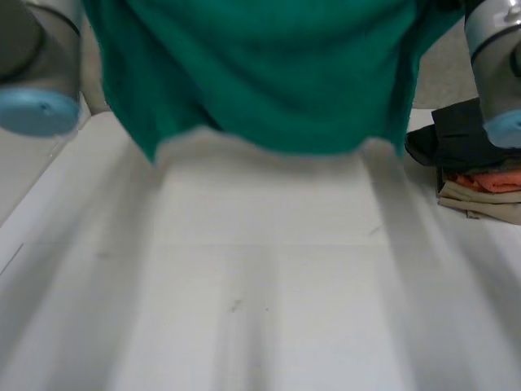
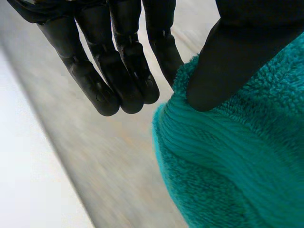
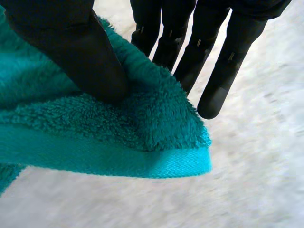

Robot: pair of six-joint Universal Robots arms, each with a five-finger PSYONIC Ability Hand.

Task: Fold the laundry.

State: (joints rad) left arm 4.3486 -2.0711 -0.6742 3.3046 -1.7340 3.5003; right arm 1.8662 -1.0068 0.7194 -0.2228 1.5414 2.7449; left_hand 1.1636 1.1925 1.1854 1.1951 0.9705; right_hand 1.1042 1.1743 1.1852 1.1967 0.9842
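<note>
Here we have the teal towel (image 1: 260, 81) up in the air, spread wide between the two arms and hanging over the far part of the white counter (image 1: 260, 293). Its lower edge looks clear of the surface. Our left hand (image 2: 121, 71) pinches the towel at its ribbed hem, thumb pressed onto the terry and fingers straight. Only the finger nearest the cloth seems to back it, so we judge that a thin grip. Our right hand (image 3: 71, 52) has a corner, with the thumb flat on top, the fingers behind, and the hem band jutting out past the thumb. Near the towel's side by the right arm sits a pile of folded clothes (image 1: 476, 167), black on top with orange and beige below.

The step, as we read it, is laying the towel out flat ahead of the first fold. To do it well we want both hands level and far enough apart to take the sag out of the top edge. Then the lower edge goes down first and the rest is draped back toward us, so no crease gets trapped. We should land it on the bare middle of the counter, well apart from the pile. The left pinch is the risk: pull too hard sideways and that hem could slip out.
</note>
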